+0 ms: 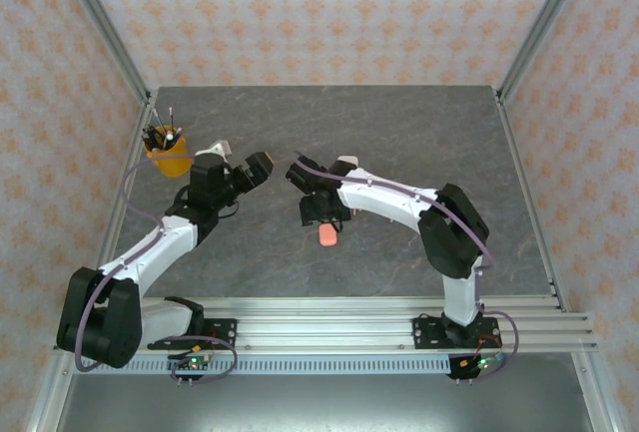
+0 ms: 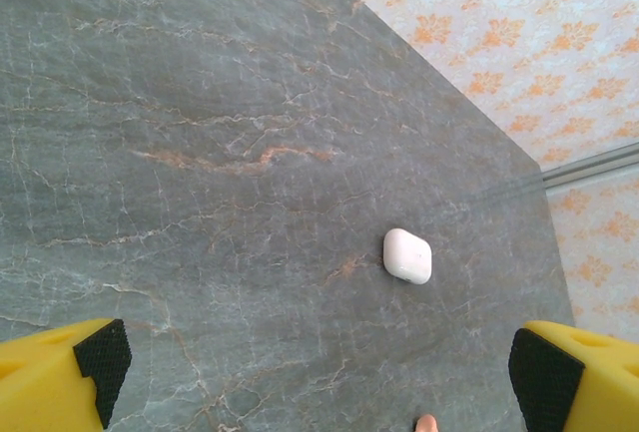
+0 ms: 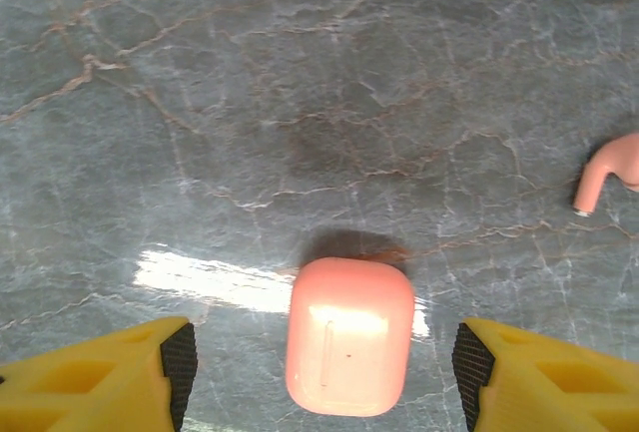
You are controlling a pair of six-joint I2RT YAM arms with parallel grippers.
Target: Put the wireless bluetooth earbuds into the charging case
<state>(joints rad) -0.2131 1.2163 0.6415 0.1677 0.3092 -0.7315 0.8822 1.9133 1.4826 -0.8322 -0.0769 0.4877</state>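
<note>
Right wrist view: right jaws released over coral case (image 3: pixel 349 337); left jaws released. Nearby coral earbud (image 3: pixel 601 175) tiny, likely slippery: pinch stem.

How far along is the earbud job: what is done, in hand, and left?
Done: nothing visible. The coral-pink pebble-shaped charging case and the white pebble-shaped case look shut, and a coral-pink stemmed earbud lies loose on the grey stone table. In hand: nothing; the right gripper has its jaws open either side of the pink case in its wrist view, the left gripper is open too. To do: opening a case, seating earbuds.
</note>
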